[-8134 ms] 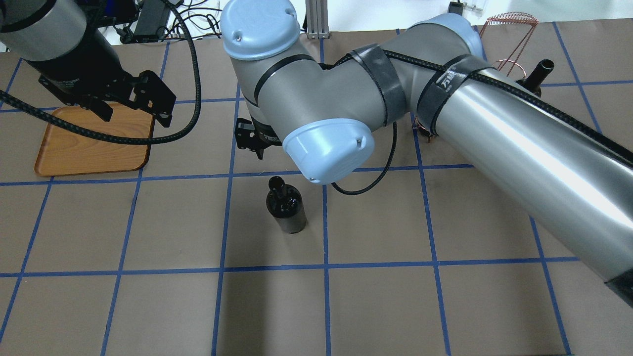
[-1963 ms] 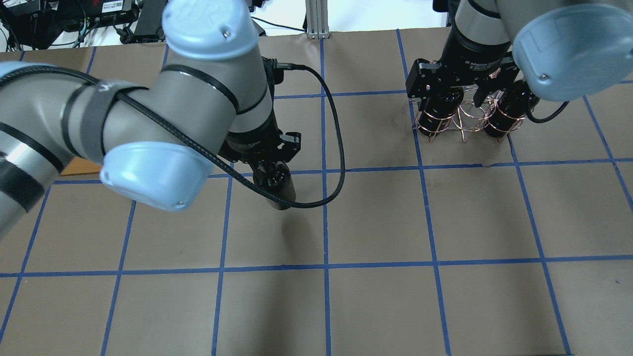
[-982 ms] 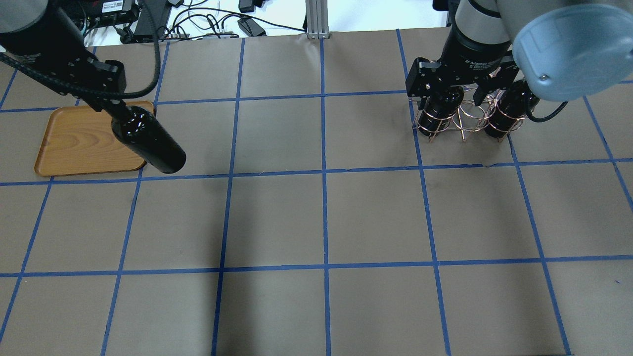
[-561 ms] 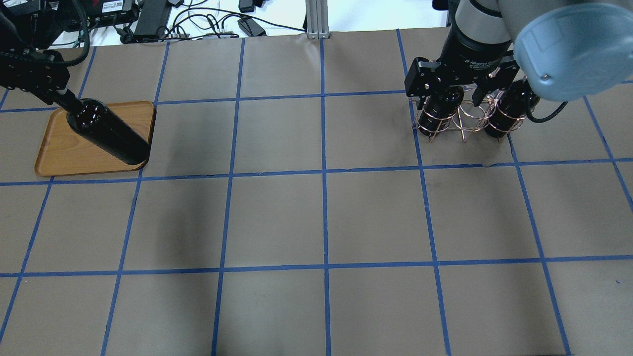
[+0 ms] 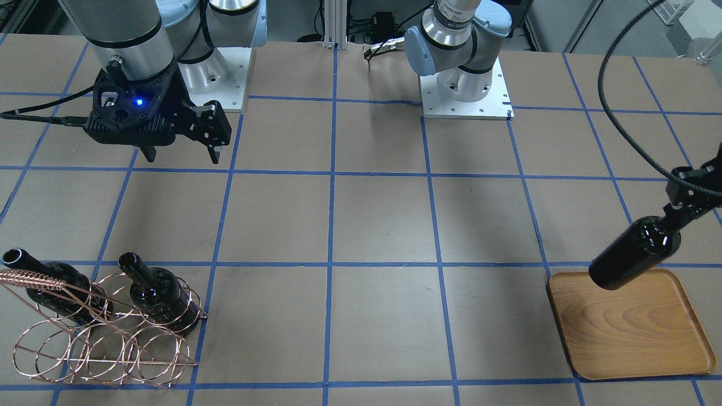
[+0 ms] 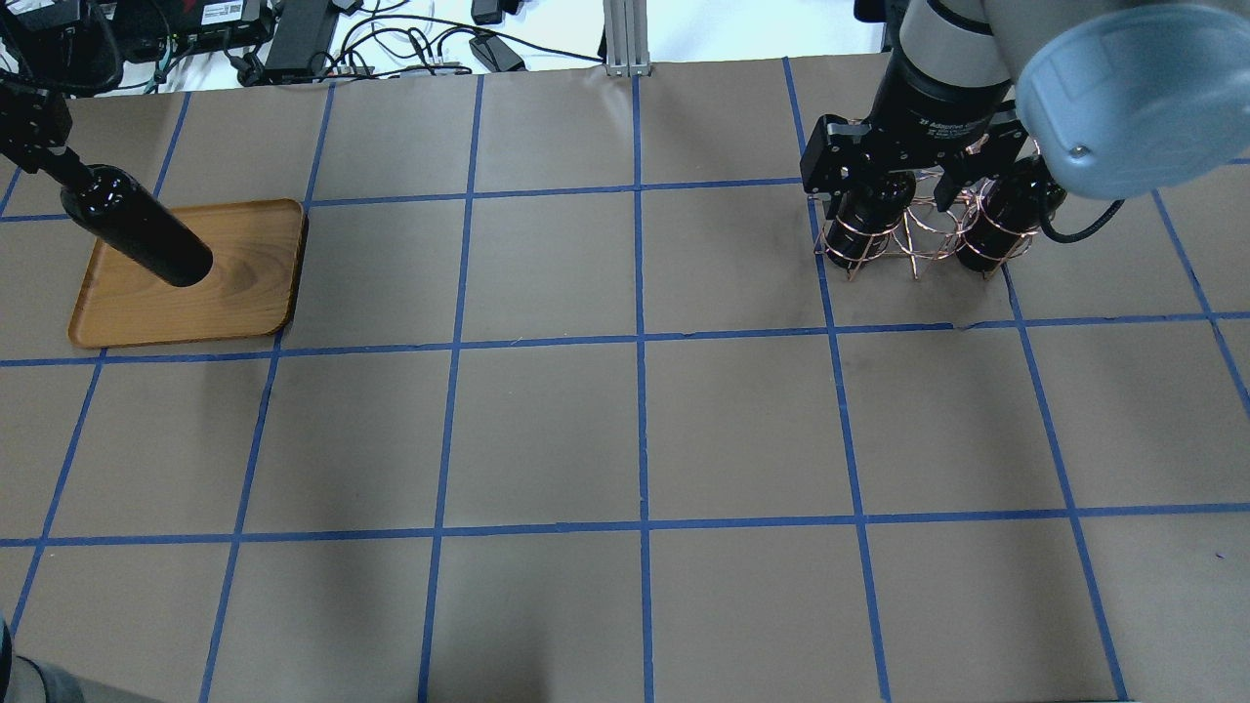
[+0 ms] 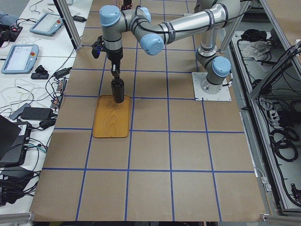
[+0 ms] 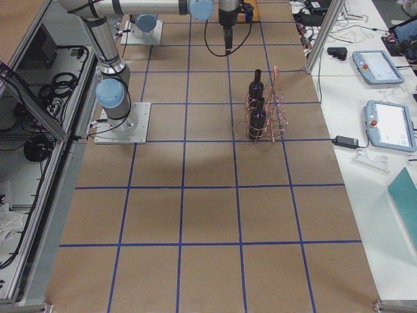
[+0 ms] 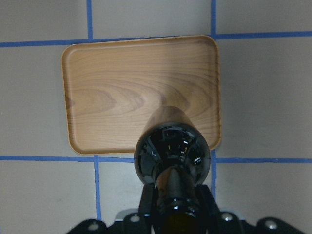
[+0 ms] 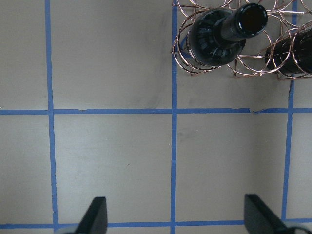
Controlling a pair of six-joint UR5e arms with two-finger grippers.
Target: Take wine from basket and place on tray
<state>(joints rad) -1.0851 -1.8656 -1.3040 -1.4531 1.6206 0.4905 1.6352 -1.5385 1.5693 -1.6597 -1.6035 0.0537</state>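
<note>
Overhead exterior is showing the left pincer (image 6: 61, 166) clamping the wine (image 6: 142, 234) by its neck over the tray (image 6: 234, 283); I'd be lowering it gently, upright, inside the rim.

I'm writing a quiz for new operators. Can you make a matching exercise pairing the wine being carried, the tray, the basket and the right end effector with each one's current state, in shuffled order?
Things:
1. wine
2. tray
3. basket
4. right end effector

States:
A. open, holding nothing
B. two dark bottles sit in its rings
C. hangs by its neck from the left end effector
D. brown wood, lying under the carried bottle's base

Pairs: 1-C, 2-D, 3-B, 4-A
</note>
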